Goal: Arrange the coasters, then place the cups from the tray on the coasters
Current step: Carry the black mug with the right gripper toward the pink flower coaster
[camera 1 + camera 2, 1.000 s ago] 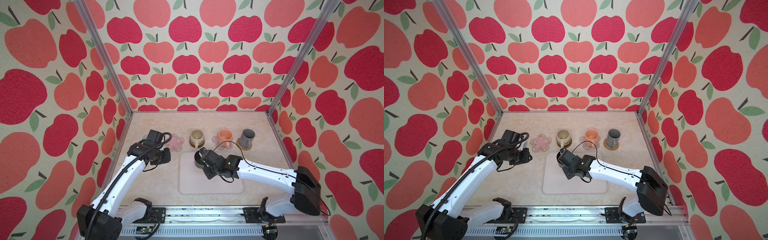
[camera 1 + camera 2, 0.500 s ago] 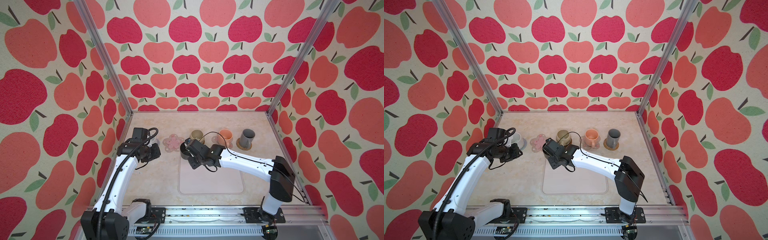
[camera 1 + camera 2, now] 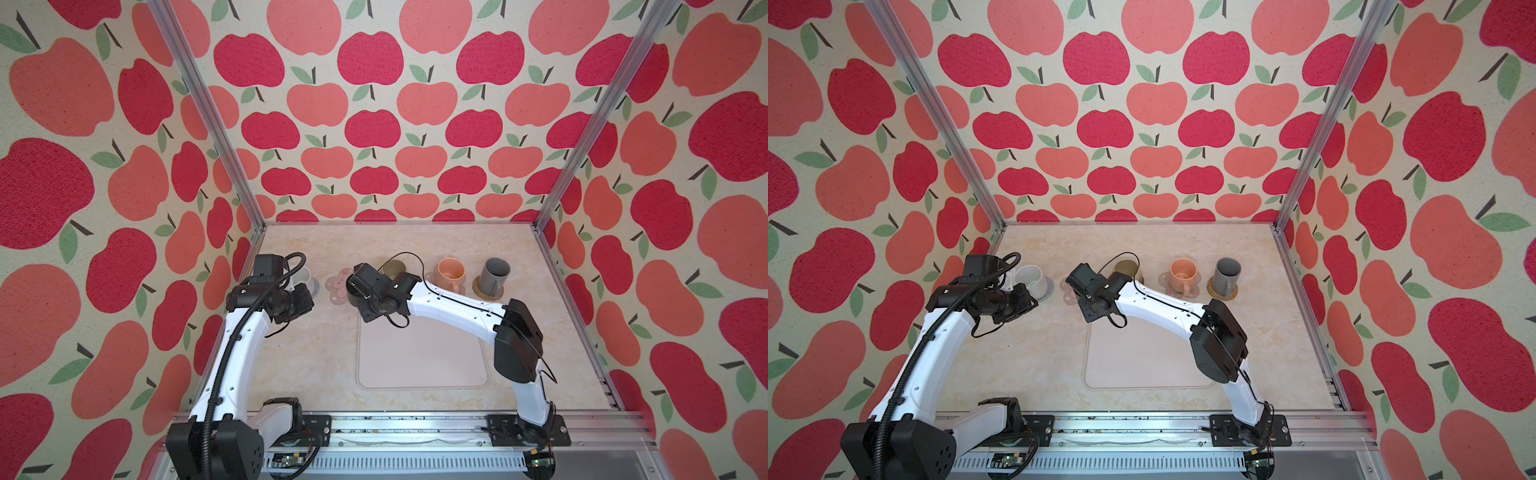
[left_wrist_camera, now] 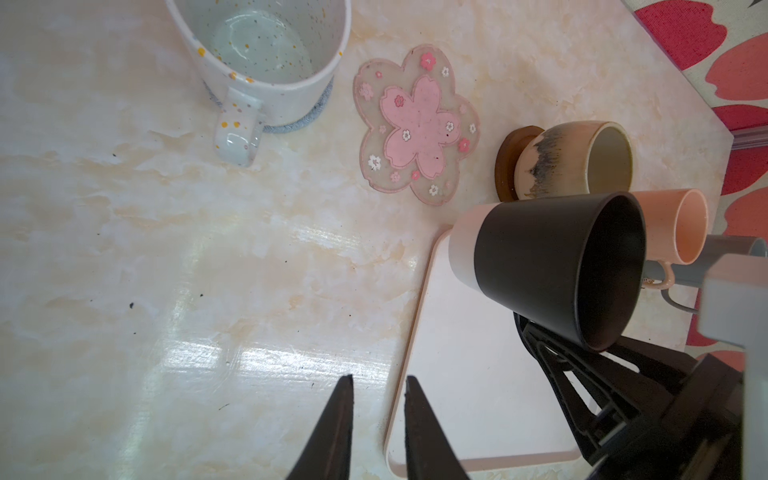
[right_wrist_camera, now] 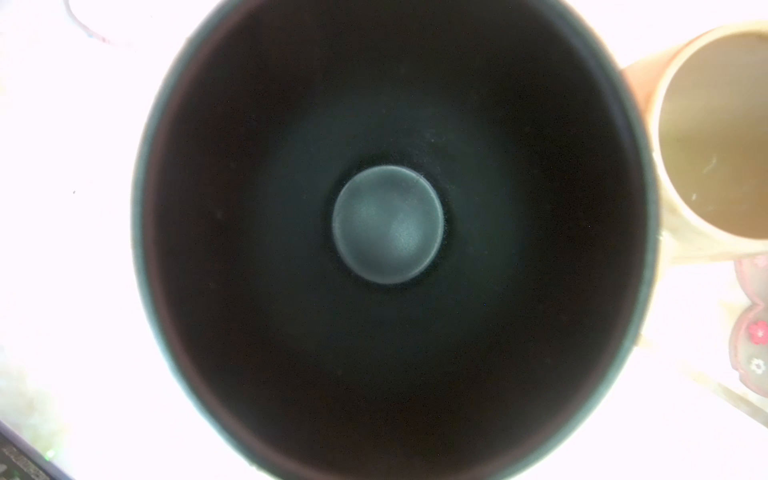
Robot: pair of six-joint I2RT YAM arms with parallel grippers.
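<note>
Left tool (image 4: 379, 377) closed; right tool (image 4: 536, 332) clamped, just left of centre.

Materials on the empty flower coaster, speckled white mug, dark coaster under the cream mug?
Flower coaster: likely soft PVC or silicone, translucent rim, raised matte pink petals. White mug: glazed ceramic, glossy with coloured speckles. Dark coaster under the cream mug: probably wood, smooth brown disc; grain not discernible.

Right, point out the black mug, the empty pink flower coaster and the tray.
black mug (image 4: 532, 257), left wrist view, outer wall
empty pink flower coaster (image 4: 415, 124), left wrist view, centre
tray (image 3: 419, 357), in a top view, bare floor
</note>
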